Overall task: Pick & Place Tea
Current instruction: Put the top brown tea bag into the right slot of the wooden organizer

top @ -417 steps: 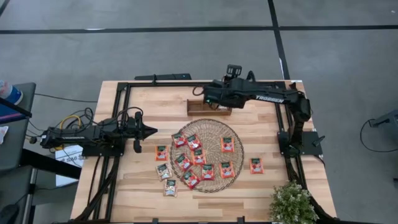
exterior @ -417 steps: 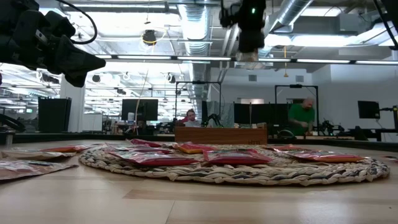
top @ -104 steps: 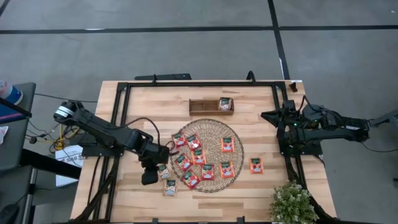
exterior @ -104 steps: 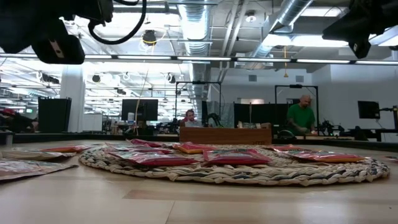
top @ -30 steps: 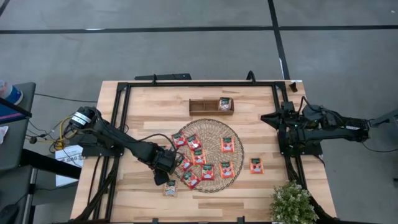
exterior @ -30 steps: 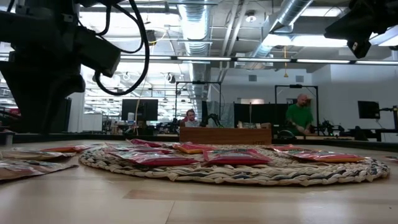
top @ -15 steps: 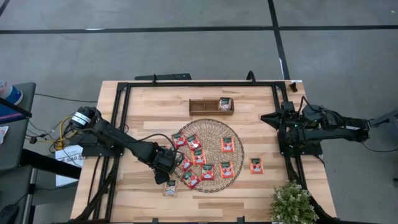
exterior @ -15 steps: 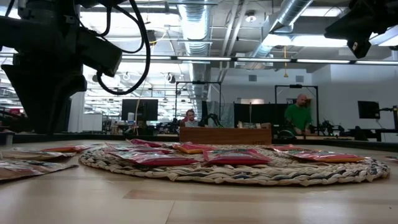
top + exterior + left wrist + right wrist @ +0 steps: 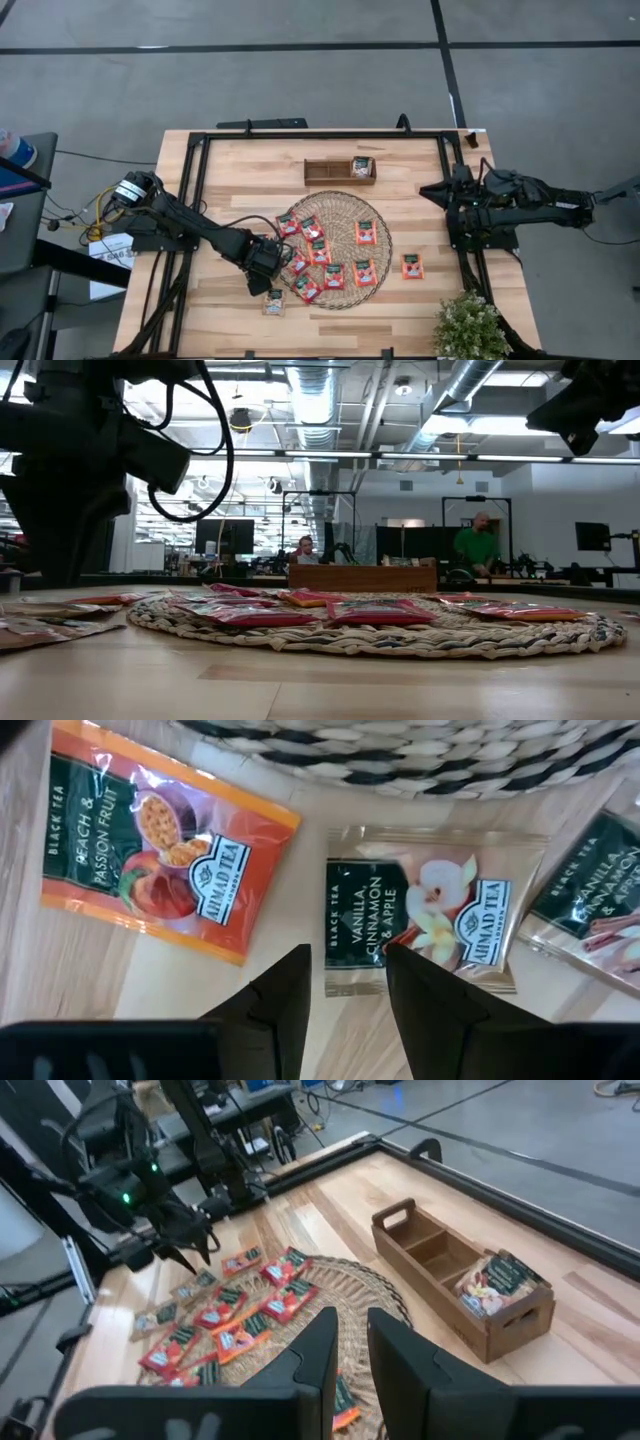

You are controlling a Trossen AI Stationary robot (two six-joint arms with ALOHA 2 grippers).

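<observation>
Your left claw (image 9: 345, 982) hangs open over a pale sachet (image 9: 425, 925) on the bench (image 9: 230, 160), just left of the mat (image 9: 345, 208) — more tea there. Farther right, your right claw (image 9: 350, 1345) waits, fingers narrowly apart — empty.

2 black jointed arms (image 9: 190, 228), looped black cables (image 9: 205, 450)

Small flat square tea sachets (image 9: 322, 252), mostly red-orange with dark labels, lying flat and scattered across the round woven mat (image 9: 343, 200); a few on bare wood beside it; one in the wooden tray's (image 9: 330, 172) end compartment
</observation>
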